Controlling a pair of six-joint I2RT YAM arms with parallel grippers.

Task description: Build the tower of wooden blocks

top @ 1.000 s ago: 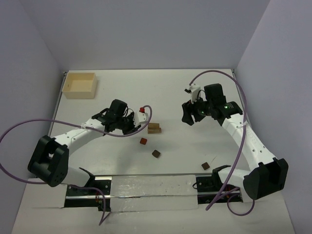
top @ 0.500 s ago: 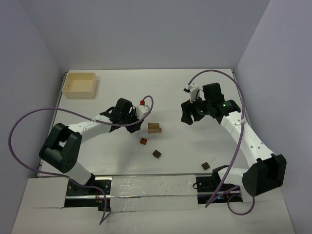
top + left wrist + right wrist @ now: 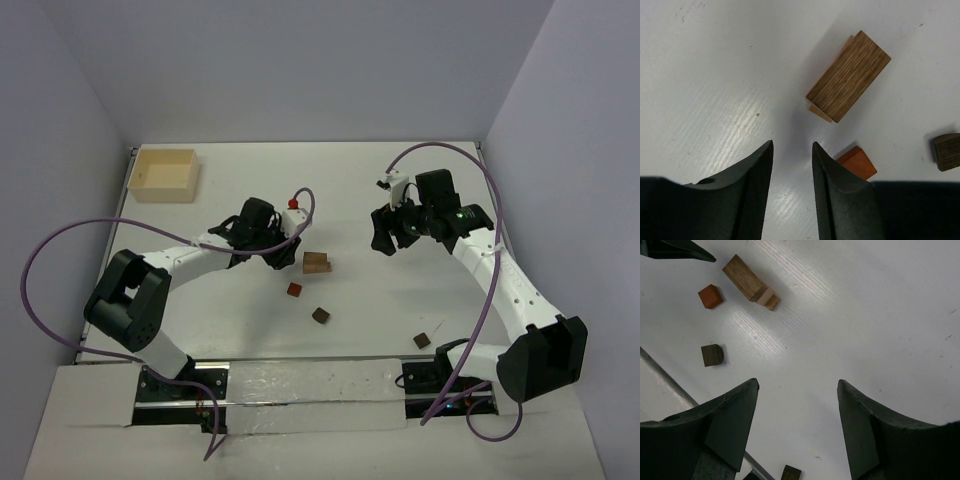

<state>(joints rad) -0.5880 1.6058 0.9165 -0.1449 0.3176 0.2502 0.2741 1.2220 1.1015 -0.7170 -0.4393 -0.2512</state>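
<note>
Well, near the table's (image 3: pixel 400 180) front edge loose wood blocks (image 3: pixel 320 316) lie; mid-table the wood block tower (image 3: pixel 316 262) is just two bars. Beside it hovers the left gripper (image 3: pixel 792 150), narrowly parted, empty; the right gripper (image 3: pixel 797 385) gapes empty. Next, probably: grab the reddish cube (image 3: pixel 294 289).

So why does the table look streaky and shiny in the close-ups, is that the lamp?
Likely, yes: in the left wrist view the white table shows streaked glare beside the soft shadow of the wood block; the right wrist view has a similar bright diagonal sheen; the top view is evenly lit.
</note>
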